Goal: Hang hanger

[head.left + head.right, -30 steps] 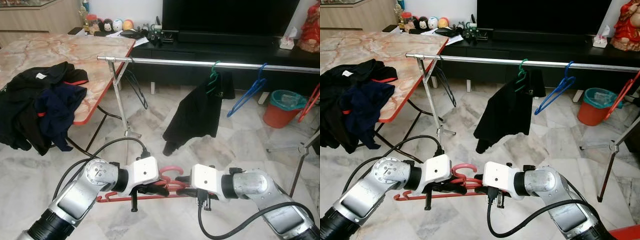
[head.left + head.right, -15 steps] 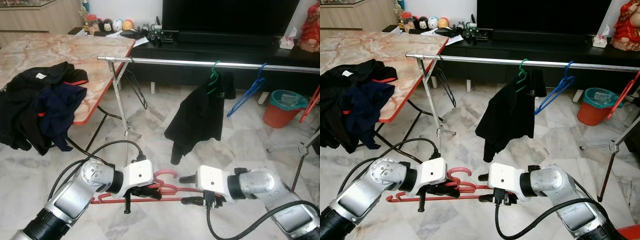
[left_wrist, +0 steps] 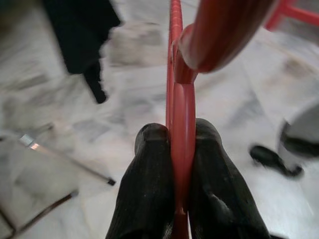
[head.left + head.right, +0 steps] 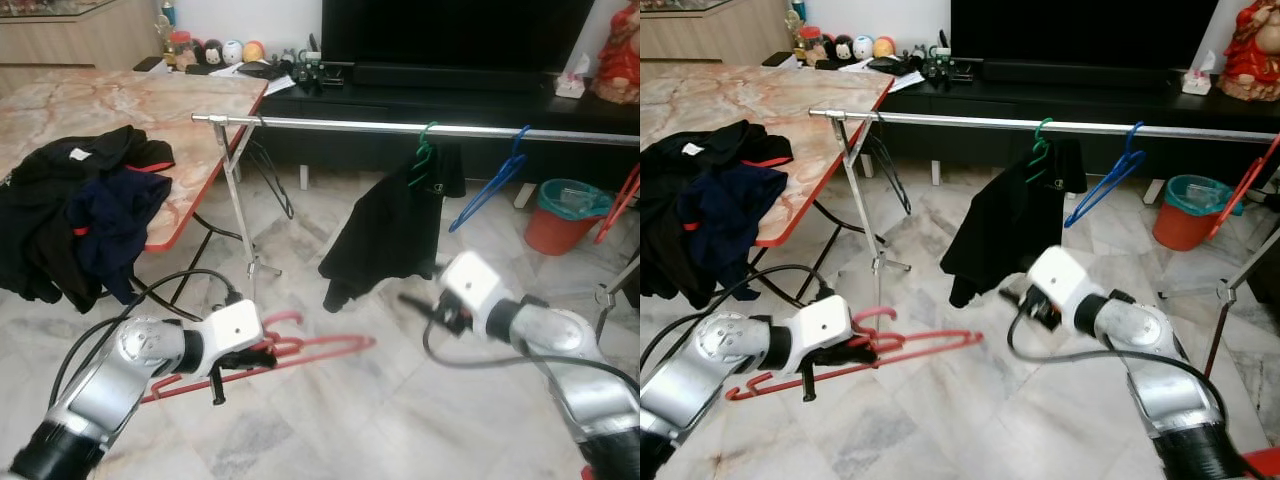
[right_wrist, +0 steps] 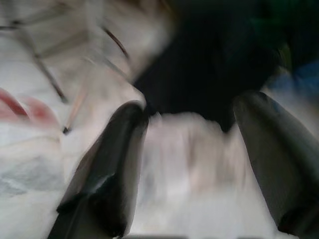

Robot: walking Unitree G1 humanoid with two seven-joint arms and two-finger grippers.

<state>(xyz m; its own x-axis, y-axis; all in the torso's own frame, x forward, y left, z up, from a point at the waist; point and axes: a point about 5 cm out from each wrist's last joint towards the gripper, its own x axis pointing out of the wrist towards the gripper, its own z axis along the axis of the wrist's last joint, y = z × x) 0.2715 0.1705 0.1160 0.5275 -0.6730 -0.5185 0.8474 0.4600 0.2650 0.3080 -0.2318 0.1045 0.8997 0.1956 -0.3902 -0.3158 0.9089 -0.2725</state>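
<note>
Your left gripper [image 3: 174,164] is clamped on the red hanger [image 4: 300,352], its two black fingers [image 3: 149,184] pinching the flat plastic near the hook. That arm reaches forward low over the marble floor [image 4: 330,420], holding the hanger roughly level. Your right gripper [image 5: 189,164] is spread apart with nothing between its fingers; its arm is raised toward the black garment [image 4: 390,235] hanging from the green hanger [image 4: 424,155] on the metal rail [image 4: 400,127].
</note>
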